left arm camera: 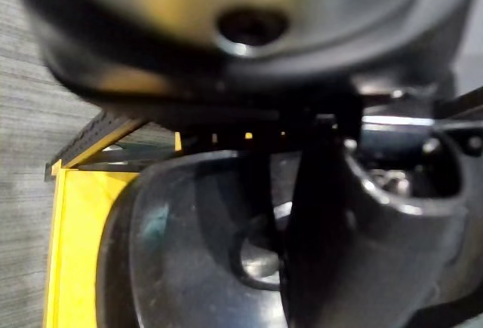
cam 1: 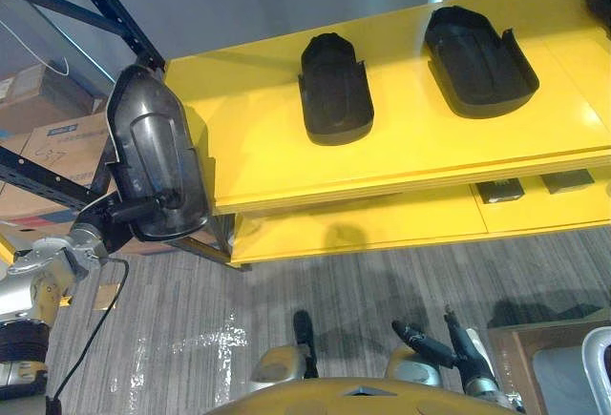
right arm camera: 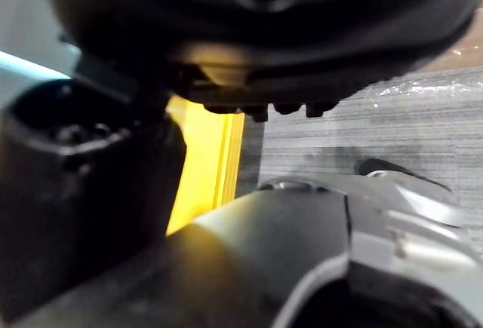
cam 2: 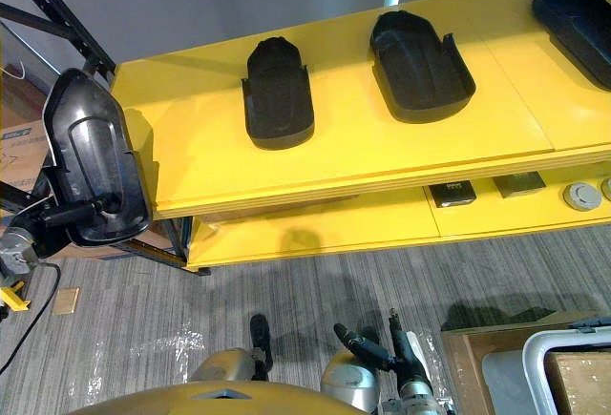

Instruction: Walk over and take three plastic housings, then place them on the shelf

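Beside left end of shelf (cam 1: 258,153), left hand (cam 1: 116,217) fingers (cam 1: 151,205) curled round housing (cam 1: 153,143)

We note cardboard boxes (cam 1: 46,143) behind black rack beams (cam 1: 103,3) at left; grey striped floor (cam 1: 315,286) below; brown crate (cam 2: 460,363) at lower right.

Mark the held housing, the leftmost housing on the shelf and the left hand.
held housing (cam 1: 153,148): left eye view, glossy middle.
leftmost shelf housing (cam 1: 334,91): left eye view, its middle.
left hand (cam 1: 136,210): left eye view, finger gripping rim.
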